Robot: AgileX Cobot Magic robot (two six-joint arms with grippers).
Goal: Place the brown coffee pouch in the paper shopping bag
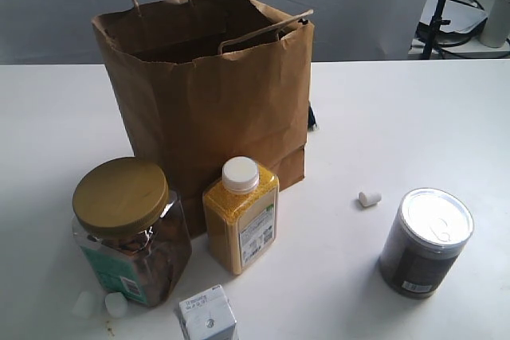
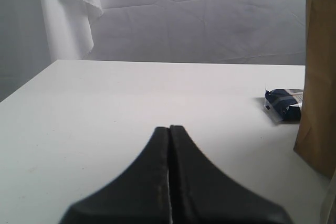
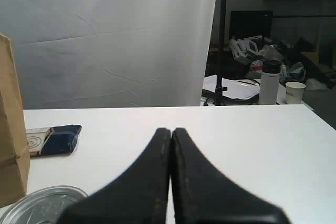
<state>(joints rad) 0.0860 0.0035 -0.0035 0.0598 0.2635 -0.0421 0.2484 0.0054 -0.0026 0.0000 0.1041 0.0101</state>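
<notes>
1. A clear jar with a gold lid stands lower left.
2. A white-capped bottle of yellow grains stands beside it.
3. A dark can with a silver lid stands lower right.
4. A small white stopper lies between bottle and can.
5. A white carton is cut by the bottom edge.
6. A dark blue packet lies on the table.

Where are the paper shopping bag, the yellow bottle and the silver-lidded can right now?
paper shopping bag (image 1: pixel 215 109): exterior view, on its front wall.
yellow bottle (image 1: pixel 225 227): exterior view, on its yellow-filled body.
silver-lidded can (image 1: pixel 437 216): exterior view, on its lid.
</notes>
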